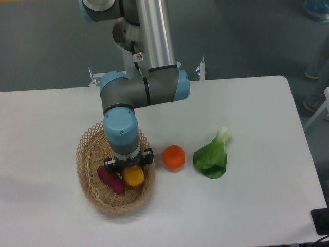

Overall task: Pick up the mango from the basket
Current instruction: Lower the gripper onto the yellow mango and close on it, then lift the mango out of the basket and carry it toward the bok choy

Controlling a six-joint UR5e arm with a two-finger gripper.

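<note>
While the gripper [128, 165] sits low inside the basket [87, 177], directly over the mango [134, 176], we cannot tell how its jaws stand. We judge slip the main risk: smooth, rounded yellow-orange skin could squirt out, or a finger could snag the open wicker lattice. Just beside lies a dark purple oblong sweet potato [110, 178], matte-looking.

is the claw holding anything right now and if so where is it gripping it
Cannot be told. The claw sits right over the mango's upper end in the basket, but the wrist hides the contact.
</note>
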